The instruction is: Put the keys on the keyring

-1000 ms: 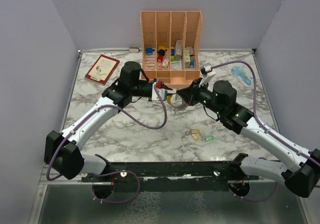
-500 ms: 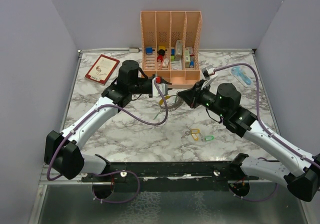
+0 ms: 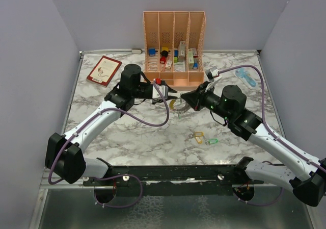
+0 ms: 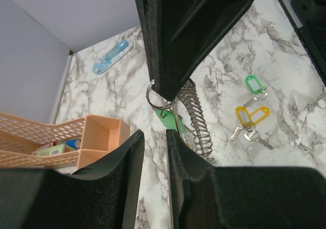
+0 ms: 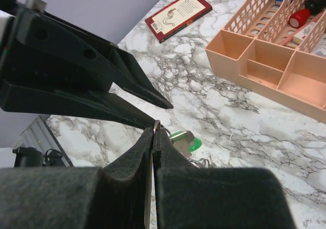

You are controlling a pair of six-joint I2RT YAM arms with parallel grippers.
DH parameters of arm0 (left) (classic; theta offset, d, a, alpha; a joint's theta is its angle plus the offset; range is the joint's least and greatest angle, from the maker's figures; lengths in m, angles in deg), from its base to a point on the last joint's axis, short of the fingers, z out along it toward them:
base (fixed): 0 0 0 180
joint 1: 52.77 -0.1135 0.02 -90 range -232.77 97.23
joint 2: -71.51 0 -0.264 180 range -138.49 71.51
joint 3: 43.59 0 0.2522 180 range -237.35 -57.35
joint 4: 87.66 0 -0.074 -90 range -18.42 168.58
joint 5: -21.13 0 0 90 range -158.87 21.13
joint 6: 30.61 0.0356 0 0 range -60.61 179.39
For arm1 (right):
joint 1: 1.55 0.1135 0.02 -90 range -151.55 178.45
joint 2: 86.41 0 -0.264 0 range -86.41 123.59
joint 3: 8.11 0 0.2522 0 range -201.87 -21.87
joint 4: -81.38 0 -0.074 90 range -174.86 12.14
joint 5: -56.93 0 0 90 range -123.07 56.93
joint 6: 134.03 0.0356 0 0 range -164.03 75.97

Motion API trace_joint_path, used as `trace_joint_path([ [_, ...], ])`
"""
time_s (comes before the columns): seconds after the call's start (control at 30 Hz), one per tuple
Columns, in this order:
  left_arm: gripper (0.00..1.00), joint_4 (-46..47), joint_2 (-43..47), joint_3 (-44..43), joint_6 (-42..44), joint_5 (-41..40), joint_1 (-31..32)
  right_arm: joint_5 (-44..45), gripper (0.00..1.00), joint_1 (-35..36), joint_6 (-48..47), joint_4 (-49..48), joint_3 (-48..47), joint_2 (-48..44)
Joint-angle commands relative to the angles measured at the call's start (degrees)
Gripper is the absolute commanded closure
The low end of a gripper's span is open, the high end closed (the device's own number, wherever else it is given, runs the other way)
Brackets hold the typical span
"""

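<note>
My right gripper (image 5: 154, 130) is shut on the thin silver keyring (image 5: 157, 123), whose edge pokes out at its tips. A green key (image 5: 184, 140) hangs just behind them. In the left wrist view the keyring (image 4: 152, 94) shows under the right fingers (image 4: 188, 35), with the green key (image 4: 165, 120) and a wire coil (image 4: 196, 118) dangling below. My left gripper (image 4: 155, 140) is open a little, with only marble between its pads, just short of the ring. Loose keys with yellow (image 3: 198, 136) and green (image 3: 212, 141) heads lie on the table nearer the arm bases.
An orange desk organizer (image 3: 174, 35) with small items stands at the back centre. A red book (image 3: 104, 70) lies back left and a blue object (image 3: 245, 77) back right. Purple cables loop off both arms.
The two grippers have drawn slightly apart above the table's middle. The left jaws have widened a little. The right gripper has kept the keyring.
</note>
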Motion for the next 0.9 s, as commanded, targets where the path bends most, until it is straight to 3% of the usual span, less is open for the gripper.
trace_joint_path([
  [0.0,0.72,3.90,1.94,2.66,-4.27,3.04,0.22,-1.01,0.99,0.32,0.57,-4.85,0.38,-0.48],
  [0.13,0.71,5.01,2.23,3.35,-5.32,2.95,0.37,-1.05,0.99,0.32,0.61,-5.29,0.07,-0.11],
  [0.47,0.67,19.68,1.98,6.92,-12.53,-1.47,0.74,-1.58,0.99,0.32,1.91,-6.79,1.07,0.25],
  [0.87,0.70,20.93,2.38,8.39,-13.89,-1.91,1.92,-1.12,0.99,0.32,2.13,-8.05,1.36,0.38],
])
